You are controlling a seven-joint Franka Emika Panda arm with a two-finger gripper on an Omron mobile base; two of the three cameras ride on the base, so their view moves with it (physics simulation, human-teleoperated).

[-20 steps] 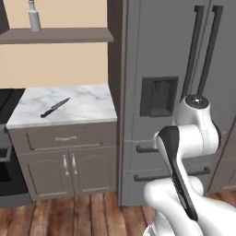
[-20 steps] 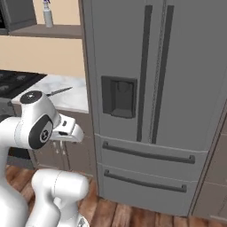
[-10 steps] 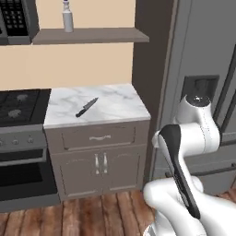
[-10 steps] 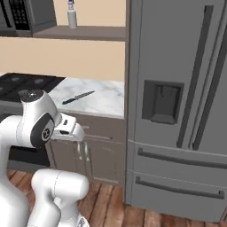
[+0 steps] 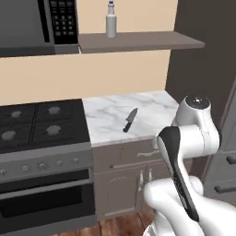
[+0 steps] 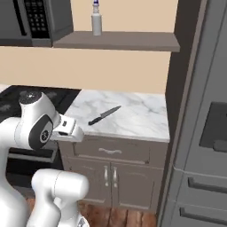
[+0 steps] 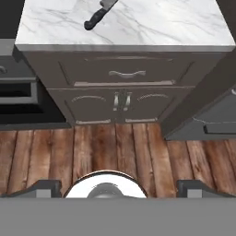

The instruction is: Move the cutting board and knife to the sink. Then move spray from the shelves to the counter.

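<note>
The knife (image 5: pixel 130 120) (image 6: pixel 104 115) (image 7: pixel 99 14), black-handled with a silver blade, lies alone on the white marble counter (image 5: pixel 154 107) (image 6: pixel 139 116) (image 7: pixel 161 23). A light-grey spray (image 5: pixel 110 20) (image 6: pixel 96 18) stands upright at the left end of the brown shelves (image 5: pixel 152 42) (image 6: pixel 133 41) above it. My gripper (image 7: pixel 119 186) is open and holds nothing. It hangs in front of the cabinet, well short of the counter edge, with its dark fingertips (image 7: pixel 44 186) far apart. The cutting board and the sink are out of view.
A black stove (image 5: pixel 41 124) (image 6: pixel 13 95) adjoins the counter on the left, under a microwave (image 5: pixel 37 25) (image 6: pixel 26 20). A tall grey fridge (image 6: pixel 204 124) (image 5: pixel 228 138) walls in the right side. Cabinet doors (image 7: pixel 122 99) and wooden floor (image 7: pixel 115 152) lie below.
The whole picture has slid right: the base has driven left. Stove and microwave have come into view and the fridge has gone to the edge. The gripper stays open.
</note>
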